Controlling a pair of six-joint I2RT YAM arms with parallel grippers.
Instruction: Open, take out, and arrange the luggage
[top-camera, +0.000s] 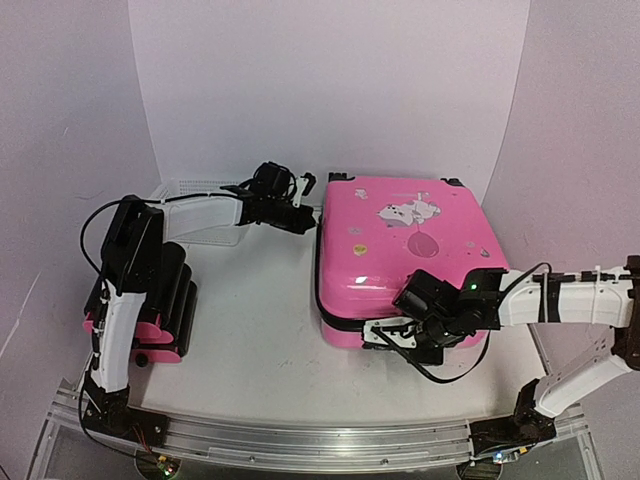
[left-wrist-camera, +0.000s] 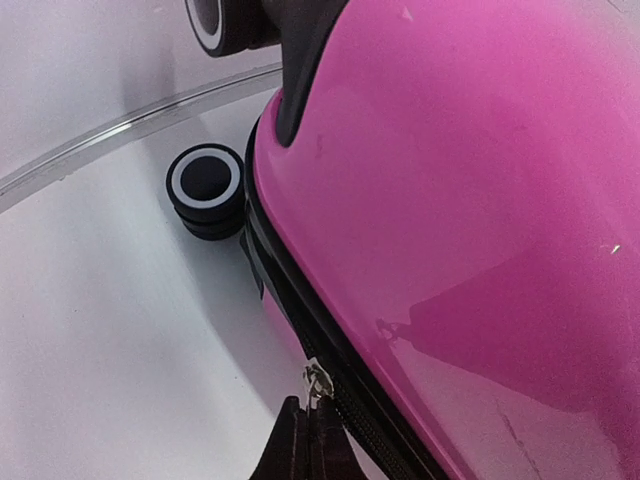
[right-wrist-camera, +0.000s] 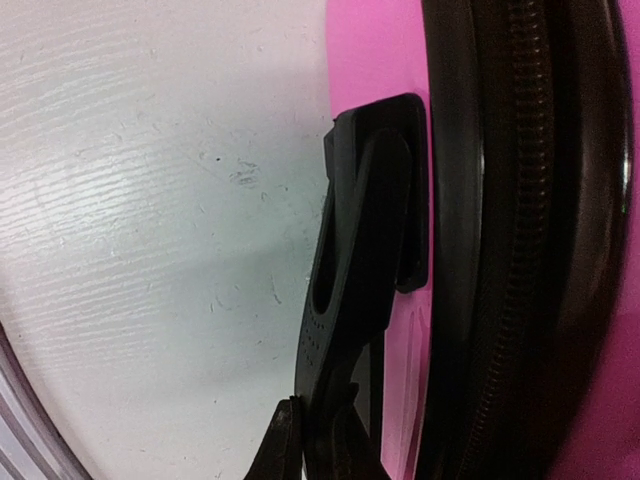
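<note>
The light is bright and soft all over. The shiny pink luggage (top-camera: 400, 250) has pale glare spots on its top. Soft gray shadows lie on the table (top-camera: 260, 330) beside it. Both wrist views are very close and blurry near the bottom.

Top cam: left arm (top-camera: 200, 215) hides most of the basket (top-camera: 190, 187), and the stickers (top-camera: 408, 213) on the luggage (top-camera: 400, 260) are too small for me to read. Left wrist cam: top wheel (left-wrist-camera: 225, 25) cut off by the edge; left gripper (left-wrist-camera: 305, 445) tips barely show, so can't tell if they pinch the zip pull (left-wrist-camera: 317, 382). Right wrist cam: zip (right-wrist-camera: 520, 250) blurry
</note>
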